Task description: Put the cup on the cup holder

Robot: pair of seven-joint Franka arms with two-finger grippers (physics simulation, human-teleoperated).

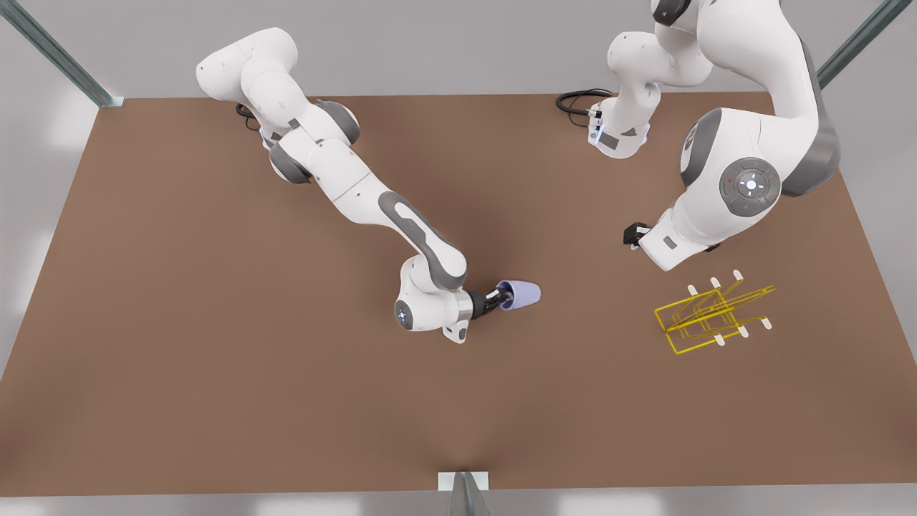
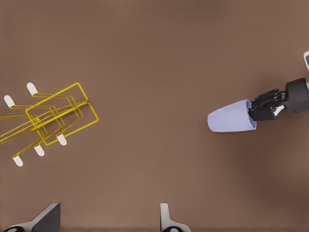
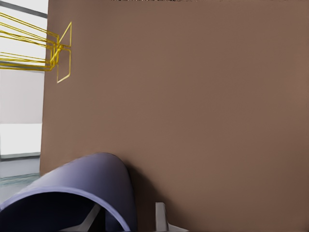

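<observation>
The lavender-blue cup (image 1: 523,294) is on its side near the table's middle, rim toward my right gripper (image 1: 501,298), base toward the front view's right. That gripper is partly open around the cup's rim, one finger inside the cup (image 3: 72,193) and one outside. The left wrist view sees the same cup (image 2: 231,116) and right gripper (image 2: 256,108) from farther off. The yellow wire cup holder (image 1: 713,312) with white-tipped prongs stands on the table at the front view's right, apart from the cup. My left gripper (image 2: 108,223) hangs open above the table, near the holder (image 2: 53,118).
The brown table (image 1: 215,358) stretches wide around both things. The left arm's bulky elbow (image 1: 749,186) hangs just behind the holder. Black cables (image 1: 577,100) lie by that arm's base. A metal post (image 1: 463,494) stands at the table's front edge.
</observation>
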